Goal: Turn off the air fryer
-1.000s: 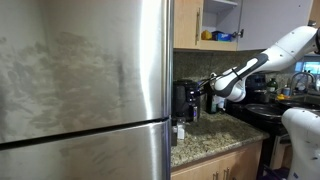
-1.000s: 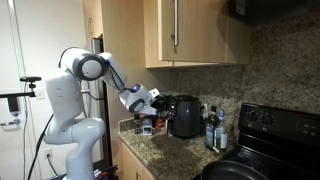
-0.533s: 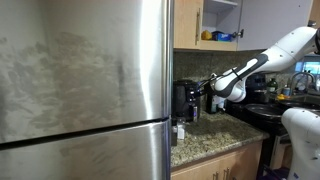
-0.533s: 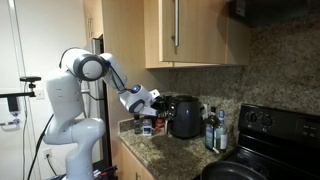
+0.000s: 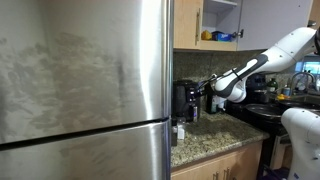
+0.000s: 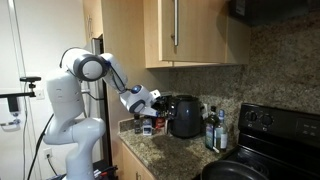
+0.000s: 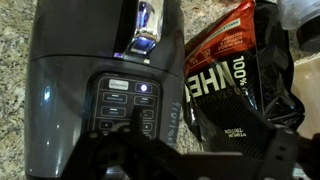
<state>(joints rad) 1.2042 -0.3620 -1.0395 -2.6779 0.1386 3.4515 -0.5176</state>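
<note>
nothing changing: gripper point(image 5: 211, 96) staying put, grip open | air fryer point(image 7: 100, 90) panel light point(image 7: 143, 89) still glowing at gripper's 12 o'clock | switch-off still pending

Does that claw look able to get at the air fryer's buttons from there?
Probably yes: the claw hangs just before the air fryer, nothing between it and the button panel; the black bag stands off to one side.

An exterior view stands close beside a refrigerator point(image 5: 85, 90) that fills its left half, facing the countertop point(image 5: 205, 138). An exterior view looks from farther off, past the robot arm point(image 6: 105, 72) toward the stove point(image 6: 268, 125). These 2 views share the air fryer point(image 5: 183, 100). The wrist view faces it at very close range, with the control panel point(image 7: 125, 105) near centre.
</note>
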